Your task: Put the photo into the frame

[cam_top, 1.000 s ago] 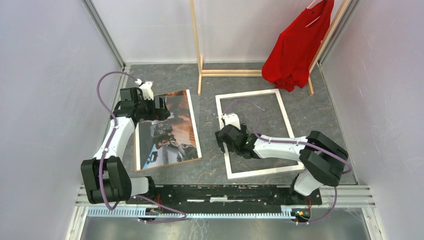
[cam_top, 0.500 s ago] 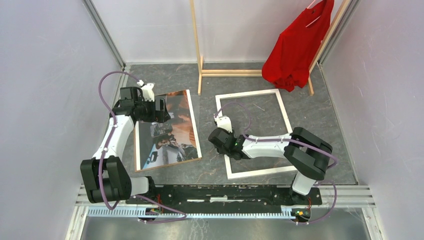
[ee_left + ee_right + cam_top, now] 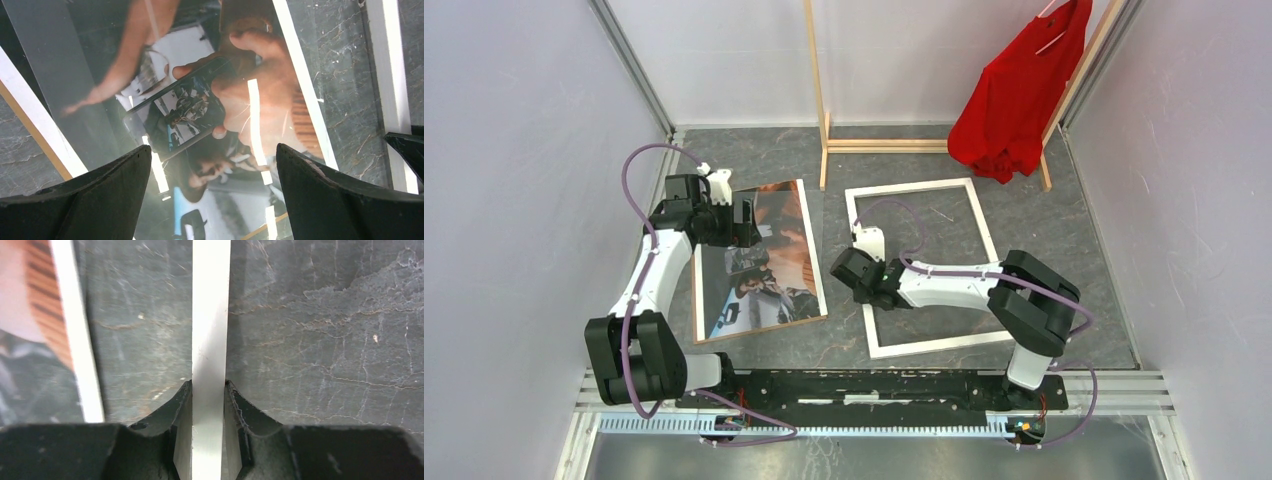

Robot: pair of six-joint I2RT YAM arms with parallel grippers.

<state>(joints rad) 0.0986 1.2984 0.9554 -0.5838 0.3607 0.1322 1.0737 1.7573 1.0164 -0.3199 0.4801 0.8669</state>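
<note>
At the left of the top view we see the left gripper [image 3: 746,218] hanging over the upper part of the photo [image 3: 774,290], its claw spread wide and holding nothing; in its own wrist view the two dark fingers [image 3: 100,200] stand far apart at the bottom corners, with the print showing between them. The photo lies face up, left of centre on the dark stone-patterned table [image 3: 1064,230], turned slightly off square, and its white border is visible along the edges. Just right of it, across a narrow strip of bare table, the right gripper [image 3: 858,288] sits low at the centre of the picture. Its claw is drawn in on the left bar of the frame [image 3: 909,186], and the right wrist view shows a finger pressed against each side of that white bar. The frame lies flat, right of centre, white side up, beside the photo and not touching it, with only table inside its opening. In the upper right stands a wooden rack [image 3: 816,90] with a red shirt [image 3: 1014,90] hanging from it.
</note>
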